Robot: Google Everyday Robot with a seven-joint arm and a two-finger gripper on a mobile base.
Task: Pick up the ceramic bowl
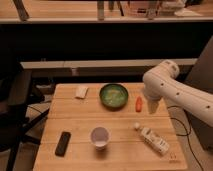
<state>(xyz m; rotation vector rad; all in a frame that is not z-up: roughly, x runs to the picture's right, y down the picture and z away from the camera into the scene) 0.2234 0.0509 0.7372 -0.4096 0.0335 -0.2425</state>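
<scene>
The ceramic bowl, round, dark green with a pale mottled inside, sits upright at the back middle of the wooden table. My gripper hangs from the white arm over the table's right side. It is to the right of the bowl and apart from it, just beside a small orange object. Nothing shows in the gripper.
A white cup stands at the front middle. A black flat device lies front left. A white packet lies back left. A white bottle lies on its side front right. A dark chair stands to the left.
</scene>
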